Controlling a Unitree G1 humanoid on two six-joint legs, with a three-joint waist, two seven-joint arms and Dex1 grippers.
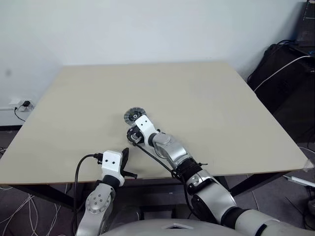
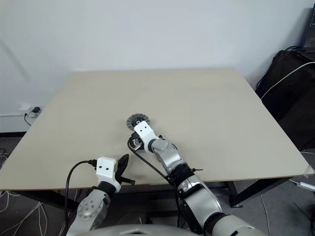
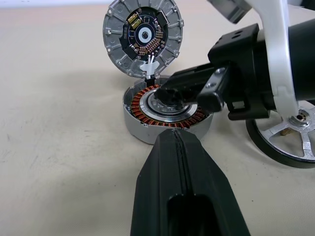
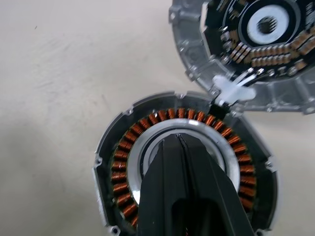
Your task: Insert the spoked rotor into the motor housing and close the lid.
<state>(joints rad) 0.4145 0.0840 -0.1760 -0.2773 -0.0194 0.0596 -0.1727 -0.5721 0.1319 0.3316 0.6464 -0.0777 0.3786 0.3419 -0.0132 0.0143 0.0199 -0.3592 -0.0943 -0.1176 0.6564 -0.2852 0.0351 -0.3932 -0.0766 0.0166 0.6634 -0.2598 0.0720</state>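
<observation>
The motor housing [image 3: 142, 125] is a silver round can with a ring of copper windings [image 4: 118, 167], lying on the table. The lid [image 3: 115, 42], a grey ribbed disc with a circuit board inside, lies open just beyond the housing [image 1: 132, 116], joined to it by a white wire [image 4: 231, 91]. My right gripper [image 4: 179, 142] is shut, its tips resting in the housing's silvery centre. The spoked rotor [image 3: 290, 130], a dark-rimmed wheel with silver spokes, lies on the table beside the housing, under my right hand. My left gripper [image 3: 174, 137] is shut and empty, just short of the housing near the table's front edge.
The beige table [image 1: 206, 98] stretches wide beyond and to both sides of the parts. A wall socket with cables [image 1: 22, 104] is on the left. Dark bags and cables [image 1: 285, 73] stand off the table's right side.
</observation>
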